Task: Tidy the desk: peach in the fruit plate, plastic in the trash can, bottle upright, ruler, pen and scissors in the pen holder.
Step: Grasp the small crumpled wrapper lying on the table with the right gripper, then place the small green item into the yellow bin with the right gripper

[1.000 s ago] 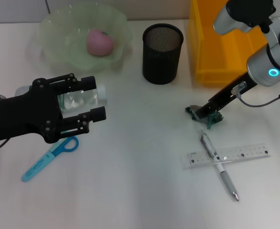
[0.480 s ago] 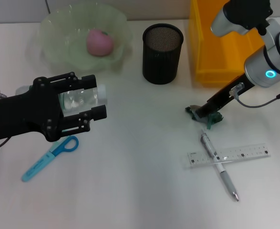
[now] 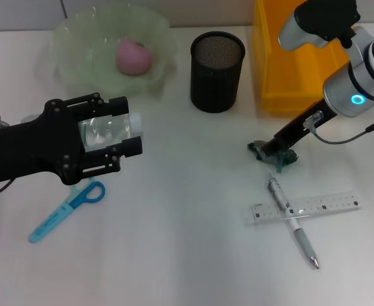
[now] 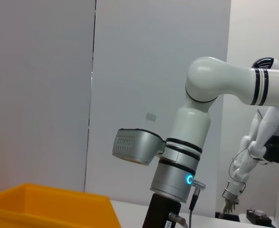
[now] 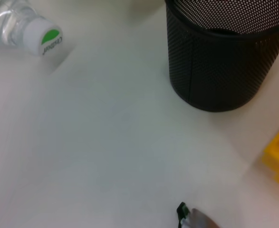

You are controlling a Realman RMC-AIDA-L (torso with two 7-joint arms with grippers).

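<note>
My left gripper (image 3: 128,127), at the left of the desk, is open above the clear bottle (image 3: 100,132), which lies on its side with its white cap (image 5: 44,40) pointing right. My right gripper (image 3: 267,150) is down at the crumpled green plastic (image 3: 285,159), touching it. The pink peach (image 3: 133,55) lies in the pale green fruit plate (image 3: 85,64). Blue scissors (image 3: 69,207) lie just below the left gripper. The pen (image 3: 292,220) lies across the clear ruler (image 3: 327,205) at the front right. The black mesh pen holder (image 3: 216,70) stands at the back centre.
The yellow trash can (image 3: 301,70) stands at the back right, just behind the right arm, and also shows in the left wrist view as a yellow trash can (image 4: 49,209). Bare white desk lies between the two grippers.
My left gripper has shifted slightly toward the back of the desk, but the bottle has stayed in place. The right arm's upper part has drifted a little left, and the plastic has stayed in place.
</note>
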